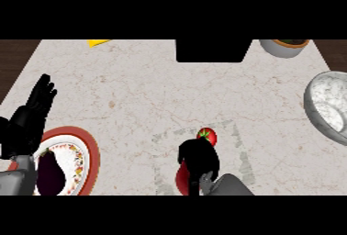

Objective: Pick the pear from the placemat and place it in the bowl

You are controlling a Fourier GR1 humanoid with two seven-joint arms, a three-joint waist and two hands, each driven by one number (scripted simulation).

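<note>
The right hand (pixel 198 156) is low over the placemat (pixel 234 137), a pale grey-patterned square that hardly differs from the marble counter (pixel 136 92). Its fingers are curled downward around a red fruit (pixel 207 135), which I take to be the pear of the task, while the red fruit with a green top just beyond the knuckles is a separate tomato. Only a red edge of the pear is visible, along the left side of the hand, lower down, so the long axis of the fruit probably runs from the wrist toward the fingertips, away from the robot. I judge that the hand is closed on the fruit, but the contact under the palm is hidden. The grey bowl (pixel 325 108) lies to the right of this hand and further from the robot, well apart, at the right edge of the view and partly cut by it. So the coming move must carry the fruit to the right and forward, and the right hand is clearly the nearer one for this. The left hand (pixel 30 114) rests open with straight fingers at the left edge, beside a red-rimmed plate (pixel 92 156) that holds a dark object, and it is far from both fruit and bowl.
</note>
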